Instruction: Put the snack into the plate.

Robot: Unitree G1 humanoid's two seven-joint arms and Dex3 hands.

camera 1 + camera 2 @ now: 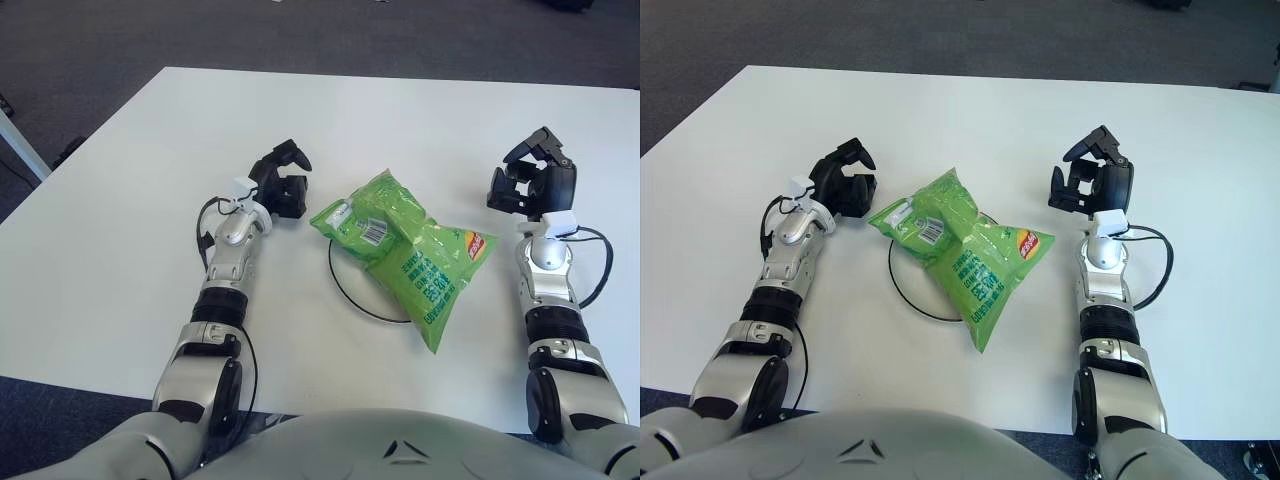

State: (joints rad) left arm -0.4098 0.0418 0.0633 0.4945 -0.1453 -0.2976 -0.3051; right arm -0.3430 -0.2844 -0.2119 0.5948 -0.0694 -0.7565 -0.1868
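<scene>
- On the white table (pixel 120 180) lies a green snack bag (pixel 405 255), set across a plate (pixel 340 288) that shows only as a thin dark ring against the tabletop.
- The bag covers most of the ring; the ring's left and lower arc stays visible beside it, and the bag's lower end reaches past the ring toward the robot.
- The bag lies flat and slanted, its crumpled upper end toward the left hand, its narrow tail pointing down and to the right.
- A white label with a barcode sits near the bag's upper part, and an orange-red patch marks its right corner.
- The left hand (pixel 280 185) shows just left of the bag's upper end, with a small gap of bare table between them; its black fingers are curled loosely with space between them and hold nothing.
- The right hand (pixel 535 182) shows to the right of the bag, well clear of it; its fingers are spread apart around empty space.
- Both forearms stretch across the table from the near edge, one on each side of the plate.
- A black cable (pixel 598 262) loops beside the right wrist.
- Dark carpet (pixel 300 35) lies beyond the table's far edge.
</scene>
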